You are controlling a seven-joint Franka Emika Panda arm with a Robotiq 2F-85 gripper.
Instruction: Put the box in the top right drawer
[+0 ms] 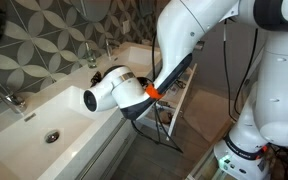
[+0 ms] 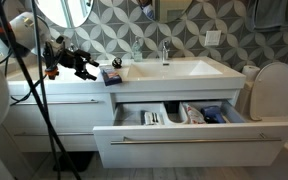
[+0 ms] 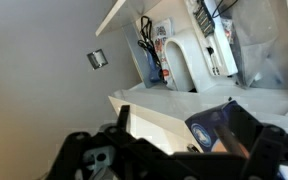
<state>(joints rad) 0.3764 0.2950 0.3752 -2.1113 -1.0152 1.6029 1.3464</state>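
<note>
**Box lying on countertop, jaws spread around it**

Box [image 2: 111, 75] is lying flat on the vanity countertop [image 2: 129, 84], just beside the sink basin [image 2: 179, 68] on the side far from the toilet [image 2: 274, 90], near the front edge. I'm holding my gripper [image 2: 87, 68] low, on the side of the box away from the basin. The carton is thin & flat, so coming in from the side lets the fingers straddle it rather than jab its top.

In the wrist view the jaws are standing wide apart w/ the dark printed carton btwn them, closer to one finger [image 3: 252, 135] than the other. I'm not seeing it pinched, so I'm reading this as pre-grasp, not a hold. Whether that finger is touching the box edge, can't tell: too blurred.

Top right drawer [image 2: 184, 148] is hanging pulled out below the basin, w/ its pale interior showing. Small toiletries are lying in its compartments, and I can't ID them. It's already open, so what's left, as I'm judging it, is grasp, lift, carry across & lower in.

My arm [image 1: 169, 75] is blocking both gripper & box in an exterior view, so that angle isn't helping.

Risk as I'm seeing it: w/ the box off-centre, closing jaws may be pushing it sideways or twisting it on the smooth top. Centring first would be helping.
</note>
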